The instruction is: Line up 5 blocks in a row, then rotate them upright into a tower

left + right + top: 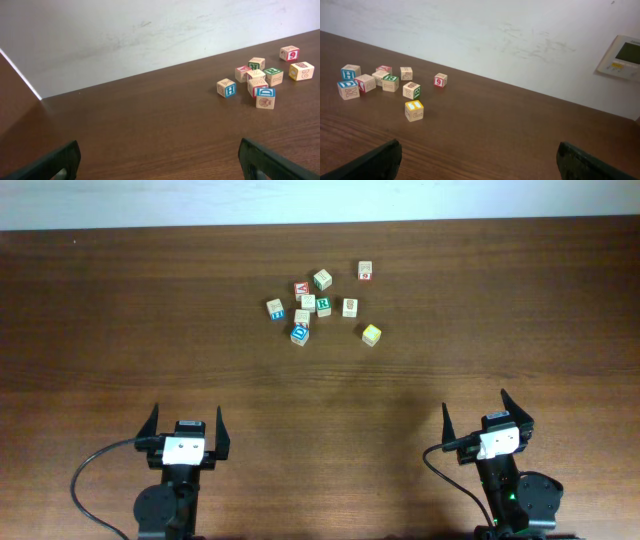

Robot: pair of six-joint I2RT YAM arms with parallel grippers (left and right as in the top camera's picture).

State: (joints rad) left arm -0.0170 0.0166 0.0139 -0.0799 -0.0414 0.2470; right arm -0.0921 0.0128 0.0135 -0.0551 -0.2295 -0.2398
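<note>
At the bottom of the overhead view the left gripper [186, 412] sits low left and the right gripper [474, 405] low right. Each has its jaws spread wide, with nothing between them and nothing touched. In the left wrist view only dark fingertips [60, 160] show at the bottom corners, above the bare brown table [100, 330].

The blocks lie in a loose cluster at upper centre, well apart from both grippers. Nearest are the blue D block [300, 334] and, off to its right and standing alone, the yellow-faced block [371, 334]. Just behind the D is a beige block [302, 317]. Behind that come the green R block [323, 306] and, to its right, another beige block with orange-brown marks [350, 307]. At the cluster's left edge a blue-marked block [276, 309] reads "H" in the left wrist view. Farther back are a red-faced block [301, 288] and a green-marked block [322, 279]. Farthest, at upper right, is a block with a red "9" [366, 271].

A pale wall panel [620, 57] shows at the upper right of the right wrist view — its writing is too small to read.
</note>
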